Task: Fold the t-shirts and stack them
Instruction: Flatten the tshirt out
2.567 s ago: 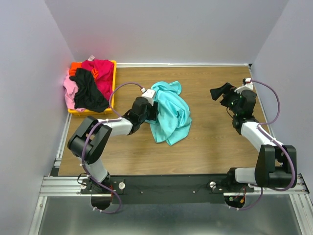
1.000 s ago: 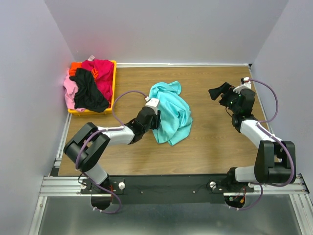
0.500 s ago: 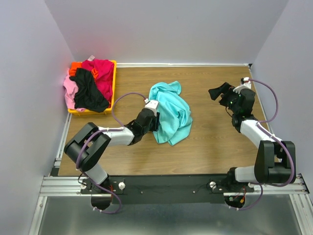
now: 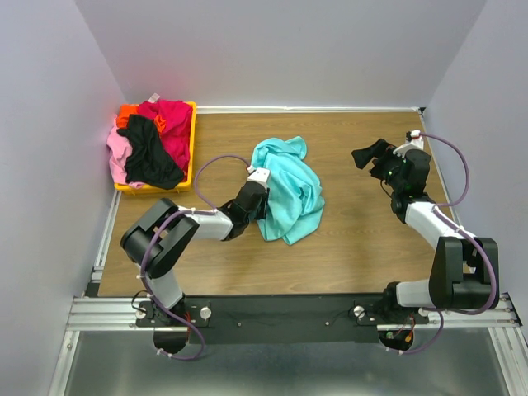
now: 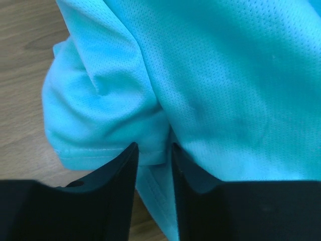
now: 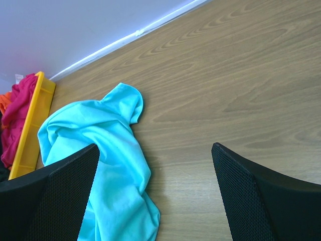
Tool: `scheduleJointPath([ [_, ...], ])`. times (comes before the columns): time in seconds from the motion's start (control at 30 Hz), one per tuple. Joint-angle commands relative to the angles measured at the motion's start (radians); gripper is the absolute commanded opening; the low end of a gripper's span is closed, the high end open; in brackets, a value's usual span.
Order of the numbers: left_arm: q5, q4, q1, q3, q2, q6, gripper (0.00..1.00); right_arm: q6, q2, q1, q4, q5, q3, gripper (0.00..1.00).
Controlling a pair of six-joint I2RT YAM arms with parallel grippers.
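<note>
Our left hand (image 5: 153,147) pinches a fold at the left edge of the turquoise t-shirt (image 4: 290,191), which lies crumpled in the middle of the worktop (image 4: 363,231). Our right hand (image 6: 155,147) hovers at the far right, spread wide and holding nothing.

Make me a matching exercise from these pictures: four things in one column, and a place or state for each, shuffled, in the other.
1. turquoise shirt
2. black shirt
3. left gripper
4. right gripper

A. wide open, holding nothing
B. in the yellow bin
C. crumpled on the table
D. pinching a fold of the turquoise shirt

Pairs: 1-C, 2-B, 3-D, 4-A
</note>
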Motion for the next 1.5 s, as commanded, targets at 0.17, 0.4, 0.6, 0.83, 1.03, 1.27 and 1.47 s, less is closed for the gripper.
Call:
scheduleJointPath([
  [0.17,-0.115,-0.004,-0.006,-0.008,-0.064,0.020,0.05,-0.013,0.015,0.001,-0.011,-0.056,0.044,1.00],
  [0.4,-0.139,-0.009,-0.006,-0.025,-0.182,0.029,0.00,-0.036,0.112,0.039,-0.023,-0.112,0.108,0.99],
  [0.6,-0.167,-0.075,-0.002,-0.068,-0.372,0.015,0.00,-0.074,0.338,0.183,-0.120,-0.145,0.286,0.97],
  [0.83,-0.246,-0.197,0.009,-0.131,-0.679,-0.014,0.00,-0.059,0.572,0.231,-0.141,-0.150,0.476,0.95],
  [1.03,-0.268,-0.245,0.018,-0.183,-0.911,-0.022,0.00,-0.030,0.734,0.248,-0.150,-0.187,0.622,0.95],
  [1.27,-0.286,-0.314,0.023,-0.200,-0.998,-0.031,0.00,0.003,0.859,0.281,-0.152,-0.227,0.785,0.95],
  [1.47,-0.263,-0.293,0.023,-0.215,-0.982,-0.034,0.00,0.000,0.917,0.334,-0.160,-0.239,0.845,0.94],
])
